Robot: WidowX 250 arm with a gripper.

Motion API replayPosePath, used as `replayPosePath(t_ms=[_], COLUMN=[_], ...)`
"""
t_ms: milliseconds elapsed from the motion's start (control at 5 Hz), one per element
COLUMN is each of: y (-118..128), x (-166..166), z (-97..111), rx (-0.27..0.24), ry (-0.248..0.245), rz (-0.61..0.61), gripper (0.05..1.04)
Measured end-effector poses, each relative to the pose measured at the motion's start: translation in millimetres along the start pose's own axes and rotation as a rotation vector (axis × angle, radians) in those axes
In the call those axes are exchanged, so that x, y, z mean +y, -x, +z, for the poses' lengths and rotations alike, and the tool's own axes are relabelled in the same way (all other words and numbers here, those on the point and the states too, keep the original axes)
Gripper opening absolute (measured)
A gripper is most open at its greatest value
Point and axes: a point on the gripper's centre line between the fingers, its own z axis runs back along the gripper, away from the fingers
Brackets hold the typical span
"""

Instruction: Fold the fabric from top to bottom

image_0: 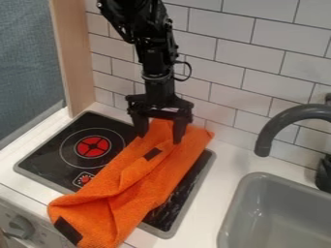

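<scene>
here the claw (159,131) straddles the orange fabric's (123,181) far end.

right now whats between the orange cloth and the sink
From the cloth to the sink: black stovetop, its grey rim, then white counter, in the camera view.

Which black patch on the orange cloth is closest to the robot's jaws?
The smaller patch, up the cloth just below the spread jaws. The bigger patch is at the cloth's lower-left end, near the knob.
</scene>
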Motion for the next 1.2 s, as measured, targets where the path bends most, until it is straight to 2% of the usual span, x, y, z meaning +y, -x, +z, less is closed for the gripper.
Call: replayPosePath(t_ms=[400,600,800,1200], y=[-29,-40,-48,-55], x=[-5,-9,-18,-38], z=[-15,-13,-21,-41], rx=[-0.084,-0.109,-0.096,-0.066], ry=[-0.008,-0.010,0.021,0.034], rz=[-0.048,-0.078,-0.120,-0.211], gripper=[0.999,0.999,0.999,0.999])
